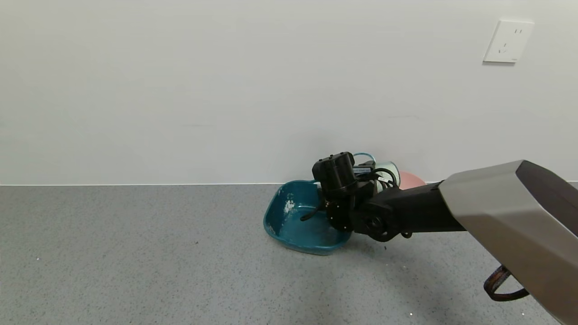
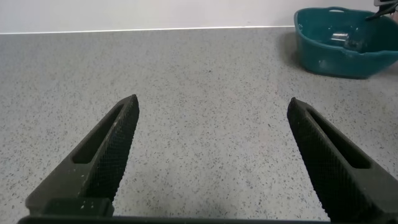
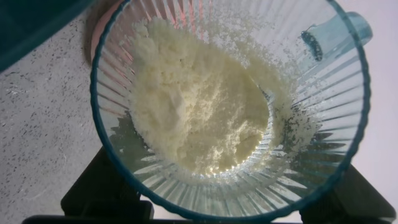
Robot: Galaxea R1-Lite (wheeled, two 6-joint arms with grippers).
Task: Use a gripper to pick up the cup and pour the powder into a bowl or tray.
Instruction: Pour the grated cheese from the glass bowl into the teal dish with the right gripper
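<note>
My right gripper [image 1: 344, 183] hangs over the right rim of the dark teal basin [image 1: 289, 228] by the back wall. It is shut on the ribbed pale blue-green cup [image 1: 387, 170], which shows only partly behind the hand. In the right wrist view the cup [image 3: 323, 124] fills the picture between the two black fingers [image 3: 99, 186]. Clumpy off-white powder [image 3: 193, 99] is heaped inside it against one side. A small white smear of powder [image 1: 289, 205] sticks to the basin's left wall. My left gripper [image 2: 211, 118] is open and empty over bare counter, far from the basin [image 2: 323, 56].
A pink round bowl [image 1: 412, 179] sits just behind and right of the cup, against the wall. The grey speckled counter [image 1: 135, 253] stretches to the left and front. A wall socket [image 1: 508, 41] is high at the right.
</note>
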